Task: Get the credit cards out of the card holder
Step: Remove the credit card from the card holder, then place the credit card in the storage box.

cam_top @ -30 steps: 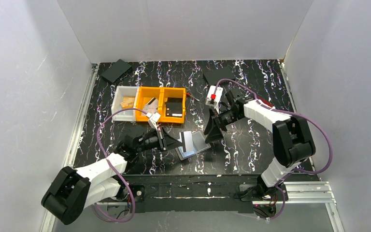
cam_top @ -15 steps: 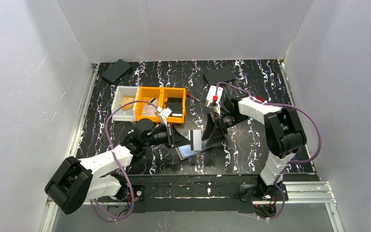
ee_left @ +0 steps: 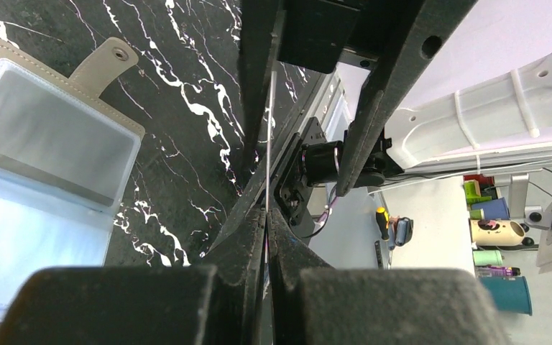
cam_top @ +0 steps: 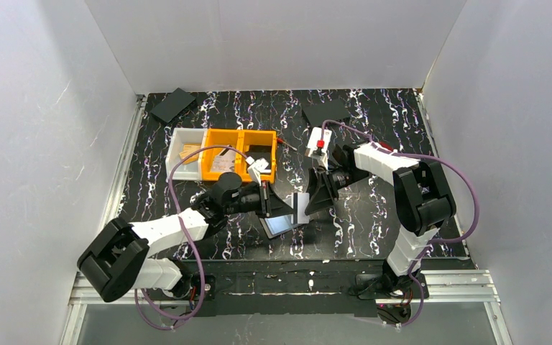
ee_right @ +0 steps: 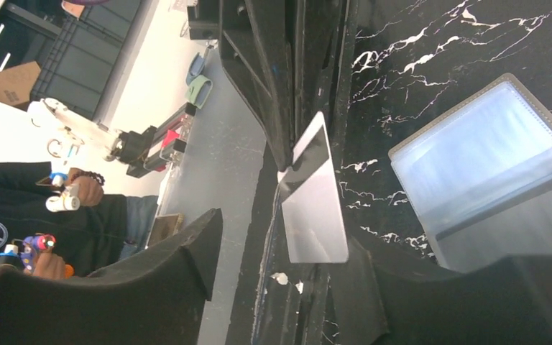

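from above, the card holder (cam_top: 282, 225) lay open on the black marbled table (cam_top: 374, 223) between the two arms, with one credit card (cam_top: 301, 208) lifted clear just above its right edge. the left gripper (cam_top: 286, 207) was clenched on that card, and the right gripper (cam_top: 313, 200) met it from the other side. in the left wrist view the card (ee_left: 269, 144) showed edge-on, pinched at the fingertips, the holder (ee_left: 43, 165) off to the left. in the right wrist view the right claw stood spread either side of the card's (ee_right: 315, 208) free end, gripping nothing. this looked like a handover: next, the right jaws need to close squarely on the card before the left lets go.
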Motion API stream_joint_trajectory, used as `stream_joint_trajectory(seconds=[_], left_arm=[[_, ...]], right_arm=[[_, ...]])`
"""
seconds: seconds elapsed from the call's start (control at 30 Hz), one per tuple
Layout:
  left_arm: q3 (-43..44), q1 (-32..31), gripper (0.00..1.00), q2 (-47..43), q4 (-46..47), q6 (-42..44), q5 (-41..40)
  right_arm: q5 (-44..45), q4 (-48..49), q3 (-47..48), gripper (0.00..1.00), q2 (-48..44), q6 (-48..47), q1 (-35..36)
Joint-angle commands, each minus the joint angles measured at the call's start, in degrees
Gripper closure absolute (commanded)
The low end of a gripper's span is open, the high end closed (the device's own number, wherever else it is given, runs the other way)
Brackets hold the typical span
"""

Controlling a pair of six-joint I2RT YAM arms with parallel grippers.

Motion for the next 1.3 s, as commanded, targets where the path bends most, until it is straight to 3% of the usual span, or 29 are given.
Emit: stream_joint_trajectory(seconds=[0.0,0.13,0.2,0.43,0.53,0.63,0.73,0.8,1.0,1.1,1.17,1.27], left_arm=[[2.14,-0.62,1.00,0.48,0.62,1.00,-1.06],[1.20,-0.64,1.00,-0.10,0.68,0.59,-2.91],[0.41,-0.61,0.98,-0.96,0.63,0.01,-4.26],[-6.96,0.39,0.37,-12.55,0.47,-4.59,-12.38],[-11.56,1.47,0.03,-21.29,0.22,-9.59,-17.33],[-15.33,2.68,0.02,-29.42,-0.84,-15.01,-19.98],[-16.73,3.96,0.02,-34.04,-2.49,-19.82,-19.47],[-16.78,4.26,0.02,-34.37,-2.89,-23.69,-18.47],[-12.50,4.37,0.02,-26.78,-2.90,-34.10,-13.53],[-4.93,4.30,0.02,-19.54,-2.89,-41.85,-11.98],[-1.47,3.64,0.02,-14.86,-2.89,-46.31,-13.28],[2.63,1.40,0.14,-7.23,-2.90,-53.92,-15.00]], right_arm=[[-2.06,-1.17,2.27,0.47,-0.48,0.37,0.31],[-1.67,-0.18,2.36,0.84,-0.93,1.58,0.31],[-1.33,0.11,2.44,0.96,-1.15,1.84,0.31],[3.41,-3.88,5.60,0.99,-2.95,-3.08,0.31],[7.24,-6.93,9.02,0.99,-3.50,-5.96,0.31],[14.89,-3.11,12.39,0.99,-5.18,-0.76,0.31],[28.92,11.24,12.09,0.99,-11.34,11.82,1.28],[37.21,18.23,11.01,0.99,-16.11,14.23,3.50],[51.87,31.18,3.27,0.99,-30.29,3.76,12.21],[50.87,24.98,4.02,0.99,-32.70,-8.83,13.01],[48.15,24.04,4.40,0.99,-33.66,-8.26,13.05],[46.12,23.69,3.51,0.99,-34.29,-9.01,13.06]])
